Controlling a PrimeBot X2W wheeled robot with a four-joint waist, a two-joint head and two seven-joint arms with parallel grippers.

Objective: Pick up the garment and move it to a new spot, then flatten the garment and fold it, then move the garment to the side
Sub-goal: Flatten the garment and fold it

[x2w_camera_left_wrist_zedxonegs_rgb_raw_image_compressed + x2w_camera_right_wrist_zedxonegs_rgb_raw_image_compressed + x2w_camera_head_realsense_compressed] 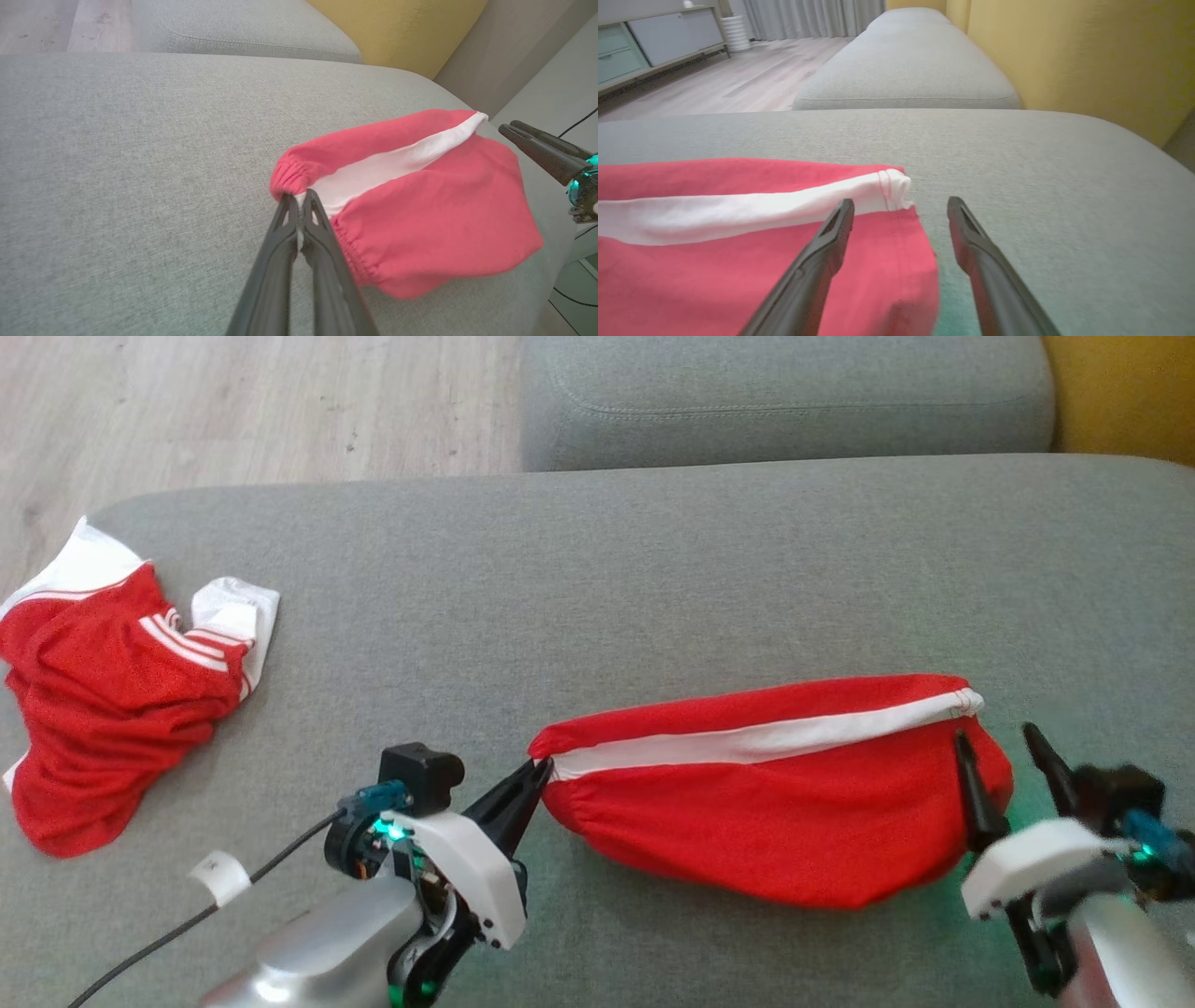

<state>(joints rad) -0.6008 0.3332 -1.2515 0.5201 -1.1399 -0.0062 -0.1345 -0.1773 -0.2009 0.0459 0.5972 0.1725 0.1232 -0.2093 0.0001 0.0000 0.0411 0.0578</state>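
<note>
Left tool [541, 767] clamps the left end of the red garment [775, 803] on a grey cushion [653, 579]; right tool [996, 735] gapes at the other.

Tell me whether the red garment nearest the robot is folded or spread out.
Spread lengthwise but not flat: the red garment lies stretched along its white band on the cushion, its body puffed and rumpled.
</note>
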